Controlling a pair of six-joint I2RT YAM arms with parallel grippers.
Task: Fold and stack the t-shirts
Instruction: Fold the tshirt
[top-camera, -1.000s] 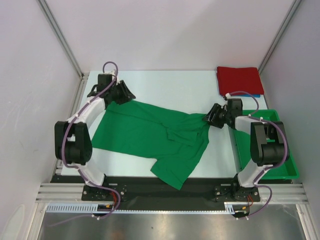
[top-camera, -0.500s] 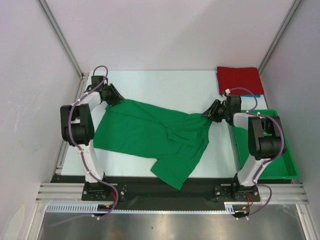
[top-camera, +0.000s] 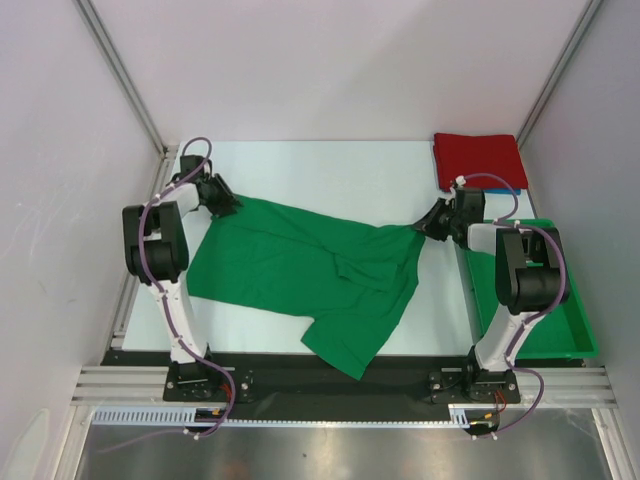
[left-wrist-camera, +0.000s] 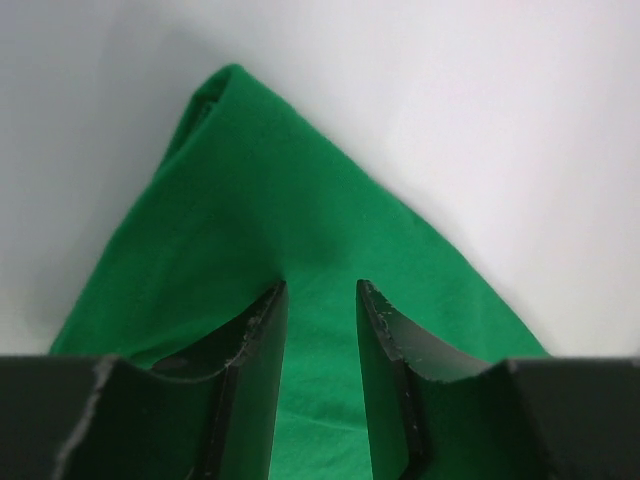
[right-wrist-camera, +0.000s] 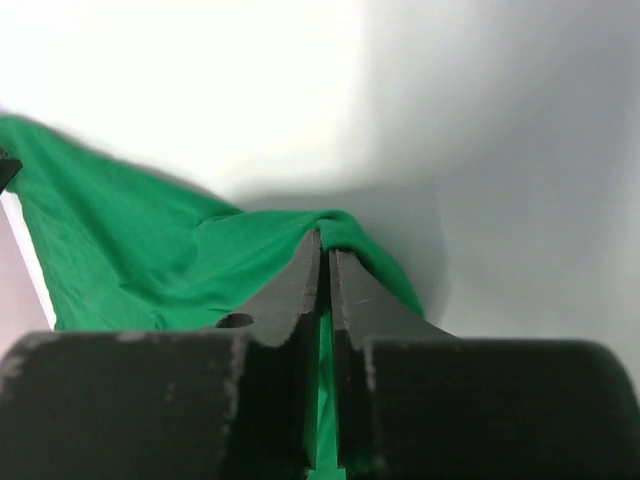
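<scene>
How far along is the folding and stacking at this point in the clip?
Done: a folded red fabric t-shirt lies at the far right on a blue t-shirt, of which only an edge shows. In hand: the bright green fabric t-shirt lies spread out unfolded; the right gripper pinches one corner, and the left gripper sits open over another. Left: fold it, stack it.

The white table (top-camera: 330, 170) carries a spread green t-shirt (top-camera: 290, 265), a folded red t-shirt (top-camera: 475, 158) and a green bin (top-camera: 575, 325).
</scene>
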